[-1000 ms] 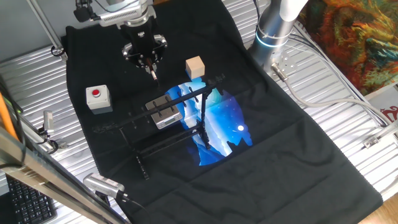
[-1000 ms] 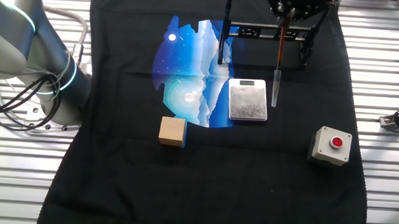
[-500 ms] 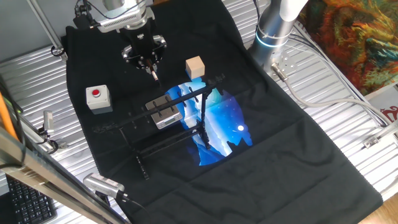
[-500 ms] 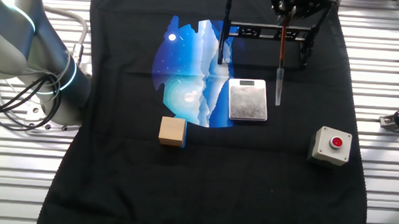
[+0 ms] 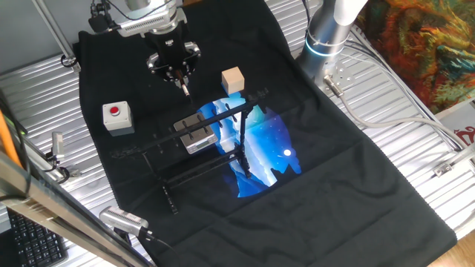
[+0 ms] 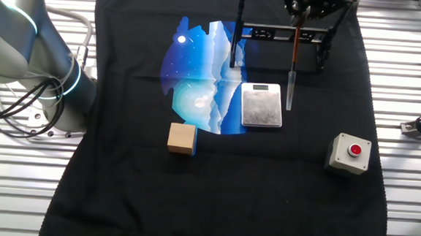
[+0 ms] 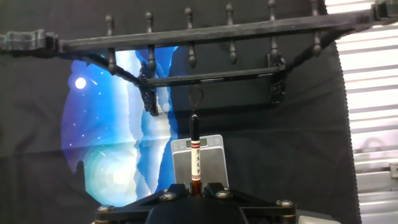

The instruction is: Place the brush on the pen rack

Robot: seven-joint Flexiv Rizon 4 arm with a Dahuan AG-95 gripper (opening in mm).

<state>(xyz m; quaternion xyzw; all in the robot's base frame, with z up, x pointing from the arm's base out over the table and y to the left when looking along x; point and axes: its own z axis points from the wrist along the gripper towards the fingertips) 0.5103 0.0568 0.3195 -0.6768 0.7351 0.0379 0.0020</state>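
My gripper (image 5: 179, 73) is shut on the brush (image 5: 183, 87) and holds it tip-down above the black cloth. In the other fixed view the gripper (image 6: 298, 19) is at the top edge, and the brush (image 6: 294, 57) hangs with its reddish-brown shaft and pale tip just past the right edge of the digital scale (image 6: 261, 105). The digital scale (image 5: 197, 133) is a small grey metallic block with a flat top, in front of the gripper. In the hand view the brush (image 7: 194, 155) sticks out from between the jaws of the gripper (image 7: 194, 186), over the digital scale (image 7: 211, 163).
The pen rack, a black frame with pegs (image 5: 231, 111), stands beside the digital scale; it also shows in the other fixed view (image 6: 281, 36) and the hand view (image 7: 205, 31). A wooden cube (image 5: 232, 80) and a grey box with a red button (image 5: 117, 117) flank them. The arm's base (image 5: 330, 30) is at the back right.
The gripper with the brush has shifted slightly; the hanging brush tip swung a little right, then back left. Nothing else moved.
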